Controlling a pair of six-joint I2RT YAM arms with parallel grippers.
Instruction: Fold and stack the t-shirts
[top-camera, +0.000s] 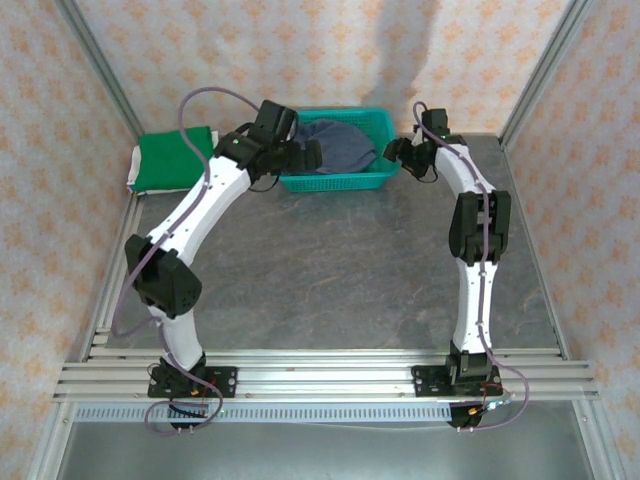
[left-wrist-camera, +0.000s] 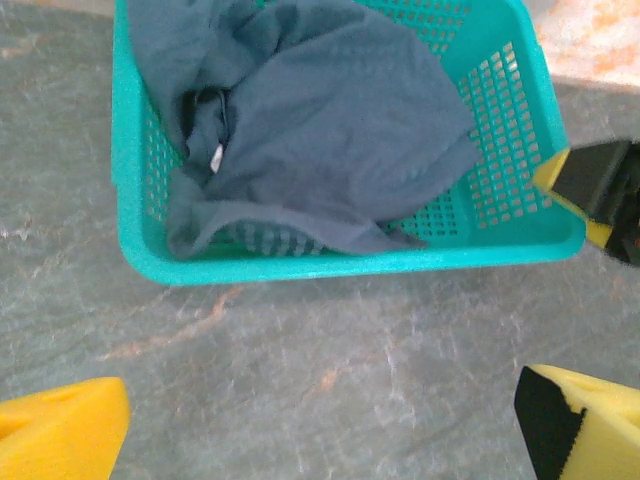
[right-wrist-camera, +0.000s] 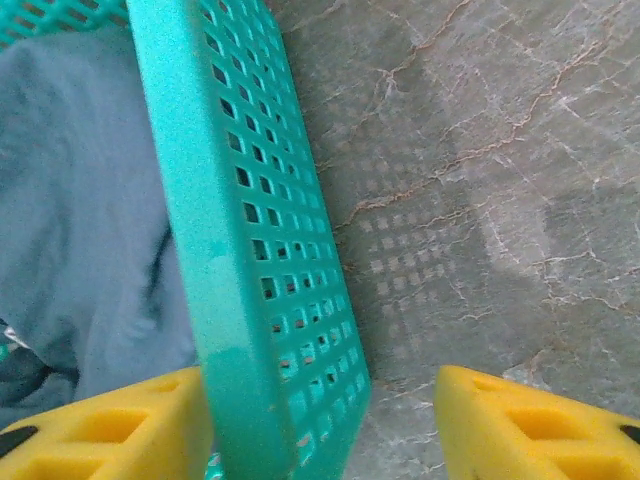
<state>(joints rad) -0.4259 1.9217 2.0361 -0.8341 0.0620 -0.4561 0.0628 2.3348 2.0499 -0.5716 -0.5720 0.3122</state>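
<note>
Slate-blue t-shirt crumpled inside teal basket, far centre of grey marbled worktop; lower folds hidden behind mesh. Green t-shirt folded far left, over white cloth, perhaps another tee. Left tool spread wide, near the basket. Right tool apart, straddling the basket's right wall. Patterned wallpaper around.

Basket wall between right jaws; tabletop open centre.

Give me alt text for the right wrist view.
The side wall of a teal plastic mesh basket stands between the two yellow fingers of the right claw, straddled, not clamped. A crumpled slate-blue cloth t-shirt lies inside; grey stone-patterned table lies outside.
</note>
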